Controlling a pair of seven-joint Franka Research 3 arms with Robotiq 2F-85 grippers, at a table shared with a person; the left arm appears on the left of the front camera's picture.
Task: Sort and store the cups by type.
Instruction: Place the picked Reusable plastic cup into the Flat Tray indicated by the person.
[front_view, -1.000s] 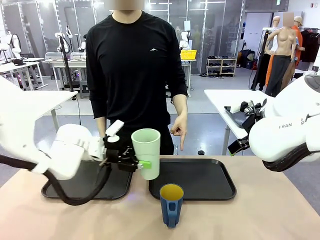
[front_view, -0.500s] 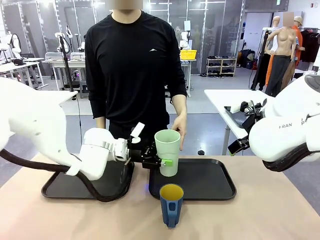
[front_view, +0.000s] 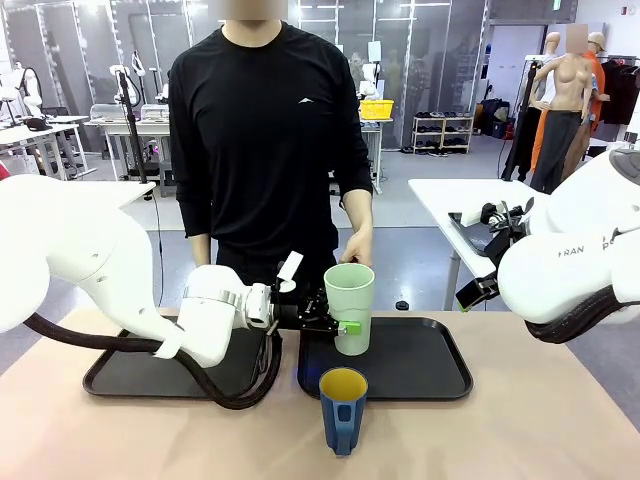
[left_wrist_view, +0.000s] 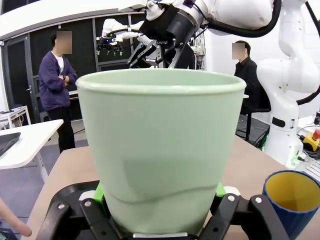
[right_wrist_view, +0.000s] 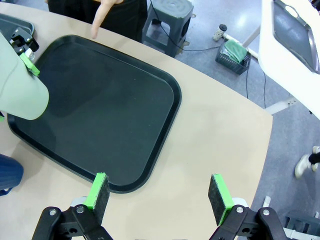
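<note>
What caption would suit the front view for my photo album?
Left gripper holds a mint-green tumbler over the right tray while a blue mug stands nearby.

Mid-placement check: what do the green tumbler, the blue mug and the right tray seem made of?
Green tumbler: likely plastic, matte, uniform colour, thin rim.
Blue mug: probably plastic too, dull blue outside, yellow inside, no glaze shine.
Right tray: apparently black moulded plastic, faint sheen, rounded raised rim.

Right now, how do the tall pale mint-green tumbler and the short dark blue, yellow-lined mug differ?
The tumbler is taller and handleless; the mug is shorter with a handle. The tumbler is clamped in the left gripper over the right black tray; the mug stands free on the table. Both are upright.
</note>
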